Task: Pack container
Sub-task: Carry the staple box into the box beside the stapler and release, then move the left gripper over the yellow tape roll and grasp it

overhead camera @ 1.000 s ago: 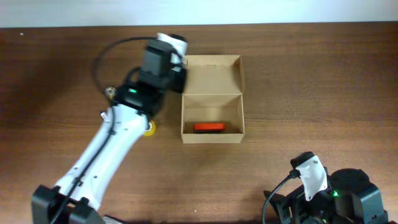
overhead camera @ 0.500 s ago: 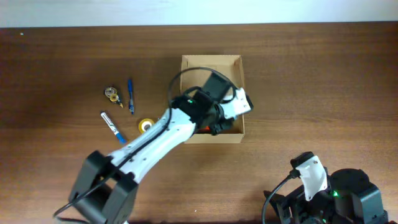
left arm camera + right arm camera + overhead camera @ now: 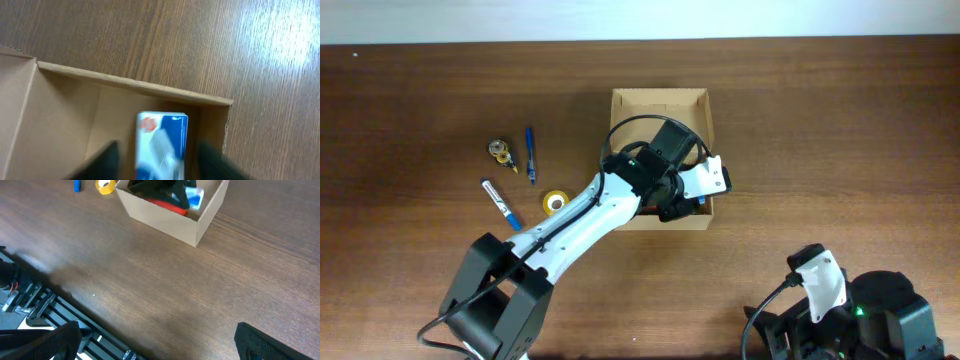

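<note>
Left gripper (image 3: 158, 150): jaws parted, gripping nothing. In the wrist view its two fingers (image 3: 109, 159) show as dark blurs, one on each side of a small blue-and-white pack (image 3: 162, 131). A strip of bare cardboard is visible between each finger and the pack. The pack is inside the container (image 3: 135, 86), close to an end wall. The blur hides whether it rests flat on the floor.

Seen from above, the left arm reaches in from the near left of the table (image 3: 840, 140). Its wrist covers the right part of the container's open compartment. The container (image 3: 660, 112) stands near the middle of the table, toward the far edge, with its lid (image 3: 692, 108) folded back on the far side. A red item (image 3: 167, 206) lies on the floor of the box along the near wall, partly under the gripper.

Outside the box, to its left:
- yellow tape roll (image 3: 555, 202), nearest the container but not touching it;
- marker (image 3: 500, 202), beside the roll;
- blue pen (image 3: 530, 153), farther back;
- a small gold-coloured roll (image 3: 500, 150), just left of the pen.

Right gripper (image 3: 157, 327): jaws spread wide, nothing between them. It is held up over the near right corner of the table, well apart from the container.
</note>
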Available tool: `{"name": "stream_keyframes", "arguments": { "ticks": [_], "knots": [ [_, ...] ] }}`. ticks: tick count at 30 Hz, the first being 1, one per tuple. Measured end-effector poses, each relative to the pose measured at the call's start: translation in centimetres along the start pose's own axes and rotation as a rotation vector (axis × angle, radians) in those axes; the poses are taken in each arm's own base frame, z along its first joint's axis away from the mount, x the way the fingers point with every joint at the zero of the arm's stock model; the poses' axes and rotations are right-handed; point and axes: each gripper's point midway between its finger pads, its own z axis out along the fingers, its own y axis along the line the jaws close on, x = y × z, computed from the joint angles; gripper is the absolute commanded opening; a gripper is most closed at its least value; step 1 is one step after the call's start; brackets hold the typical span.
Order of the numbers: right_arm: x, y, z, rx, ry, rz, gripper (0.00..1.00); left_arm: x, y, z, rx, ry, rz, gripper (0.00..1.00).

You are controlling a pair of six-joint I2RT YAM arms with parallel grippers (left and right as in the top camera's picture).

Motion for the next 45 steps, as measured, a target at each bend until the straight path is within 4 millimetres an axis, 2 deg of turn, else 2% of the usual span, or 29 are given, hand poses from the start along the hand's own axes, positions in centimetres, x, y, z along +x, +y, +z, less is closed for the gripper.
{"name": "stream_keyframes", "arguments": {
  "ticks": [7, 11, 13, 16, 19, 21, 23, 25, 27, 30, 32, 36, 42, 45],
  "knots": [
    [0.0, 0.0, 0.0, 0.000, 0.000, 0.000, 0.99, -0.1, 0.5, -0.3, -0.020, 0.013, -0.046, 0.69],
    [0.0, 0.0, 0.0, 0.000, 0.000, 0.001, 0.99, -0.7, 2.9, -2.4, -0.124, 0.047, -0.130, 0.69],
    [0.0, 0.0, 0.0, 0.000, 0.000, 0.000, 0.99, -1.0, 4.6, -4.7, -0.203, 0.044, -0.180, 0.69],
    [0.0, 0.0, 0.0, 0.000, 0.000, 0.000, 0.99, -1.4, 7.4, -9.9, -0.336, -0.013, -0.267, 0.69],
    [0.0, 0.0, 0.0, 0.000, 0.000, 0.001, 0.99, -0.3, 9.7, -15.9, -0.453, -0.073, -0.380, 0.69],
    [0.0, 0.0, 0.0, 0.000, 0.000, 0.000, 0.99, 1.8, 11.1, -20.4, -0.532, -0.091, -0.472, 0.69],
    [0.0, 0.0, 0.0, 0.000, 0.000, 0.000, 0.99, 4.4, 11.8, -23.2, -0.583, -0.074, -0.551, 0.69],
    [0.0, 0.0, 0.0, 0.000, 0.000, 0.000, 0.99, 7.3, 12.1, -25.1, -0.620, -0.037, -0.634, 0.69],
    [0.0, 0.0, 0.0, 0.000, 0.000, 0.000, 0.99, 10.2, 12.2, -26.1, -0.634, 0.012, -0.718, 0.69],
    [0.0, 0.0, 0.0, 0.000, 0.000, 0.001, 0.99, 13.4, 12.4, -26.4, -0.645, 0.059, -0.814, 0.69],
    [0.0, 0.0, 0.0, 0.000, 0.000, 0.001, 0.99, 15.1, 12.3, -25.5, -0.638, 0.084, -0.859, 0.69],
    [0.0, 0.0, 0.0, 0.000, -0.001, 0.000, 0.99, 18.2, 11.1, -21.5, -0.587, 0.131, -0.918, 0.72],
    [0.0, 0.0, 0.0, 0.000, 0.000, 0.001, 0.99, 22.1, 8.9, -15.3, -0.534, 0.156, -0.989, 0.83],
    [0.0, 0.0, 0.0, 0.000, 0.000, 0.001, 0.99, 23.3, 8.1, -13.4, -0.527, 0.148, -1.013, 0.86]
  ]
}}
